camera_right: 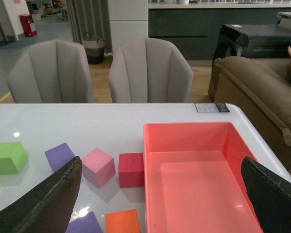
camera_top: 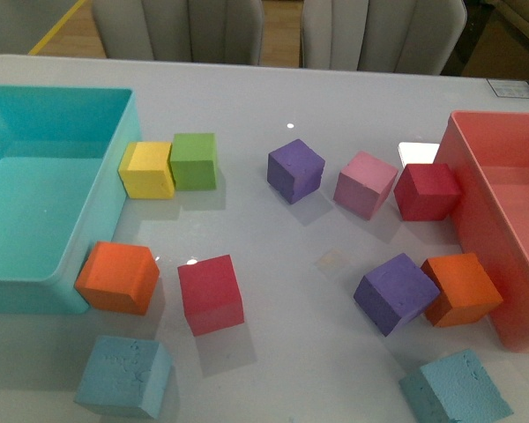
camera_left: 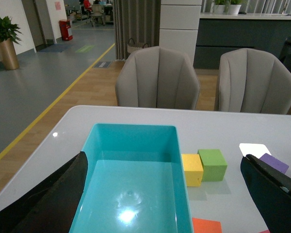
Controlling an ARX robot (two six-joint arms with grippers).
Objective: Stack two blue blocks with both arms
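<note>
Front view: shows left blue block (camera_top: 123,374) and right blue block (camera_top: 456,389) along the near edge of the worktop (camera_top: 353,106), well apart. Probably light, soft, grippy foam; pinch opposite flat faces gently. Left wrist view: shows left jaws wide apart, empty. Right wrist view: shows right jaws likewise.

1. Rough, pitted foam is seen on one blue block (camera_top: 123,374) and the other blue block (camera_top: 456,388).
2. A glossy finish is shown by the table (camera_top: 335,291).
3. Smooth plastic is seen in the turquoise bin (camera_top: 110,189).
</note>
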